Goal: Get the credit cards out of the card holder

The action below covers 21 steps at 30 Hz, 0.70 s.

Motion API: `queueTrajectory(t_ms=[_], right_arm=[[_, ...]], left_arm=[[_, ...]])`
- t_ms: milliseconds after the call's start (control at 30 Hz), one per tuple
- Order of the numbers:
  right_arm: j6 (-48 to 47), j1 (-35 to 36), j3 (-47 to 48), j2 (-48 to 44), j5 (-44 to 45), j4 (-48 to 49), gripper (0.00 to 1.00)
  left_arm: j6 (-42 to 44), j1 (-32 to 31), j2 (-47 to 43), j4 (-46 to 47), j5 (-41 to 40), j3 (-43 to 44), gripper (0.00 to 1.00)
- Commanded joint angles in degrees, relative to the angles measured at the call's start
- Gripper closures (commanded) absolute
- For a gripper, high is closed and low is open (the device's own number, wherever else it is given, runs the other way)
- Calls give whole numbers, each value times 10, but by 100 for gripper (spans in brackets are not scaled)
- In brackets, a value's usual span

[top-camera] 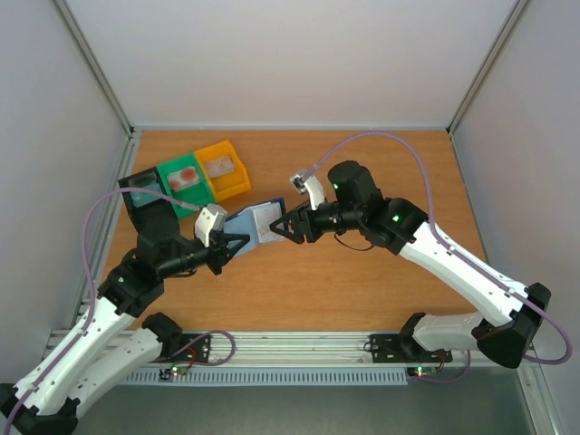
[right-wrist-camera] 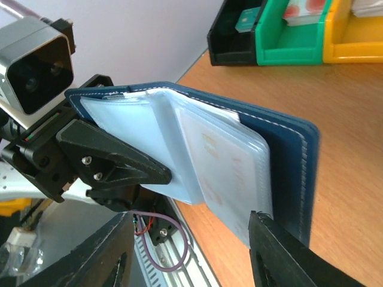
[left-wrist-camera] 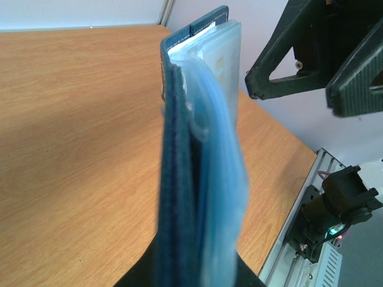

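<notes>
The card holder hangs open above the table's middle, navy cover outside, pale blue pockets inside. My left gripper is shut on its near end; in the left wrist view the card holder stands edge-on between that gripper's jaws. A pale credit card with reddish marks shows inside a clear pocket of the card holder. My right gripper is open just below the pockets' lower corner, its right finger against that corner. From above, the right gripper meets the holder's far end.
Black, green and yellow bins stand in a row at the back left. A pale card lies in the green bin and another in the yellow one; a teal card lies in the black one. Aluminium rail along the near edge.
</notes>
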Motion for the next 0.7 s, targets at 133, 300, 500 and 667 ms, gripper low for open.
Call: queueTrajectory(t_ms=[133, 300, 500, 667], right_arm=[[-13, -2, 4, -15, 21, -28, 33], [-11, -2, 6, -4, 7, -10, 41], [-12, -2, 6, 3, 4, -13, 40], [-10, -1, 8, 11, -19, -2, 43]], left_arm=[[0, -2, -7, 39, 10, -2, 100], [-1, -2, -7, 38, 9, -1, 100], [-2, -2, -8, 41, 10, -4, 100], [-1, -2, -7, 42, 10, -4, 100]])
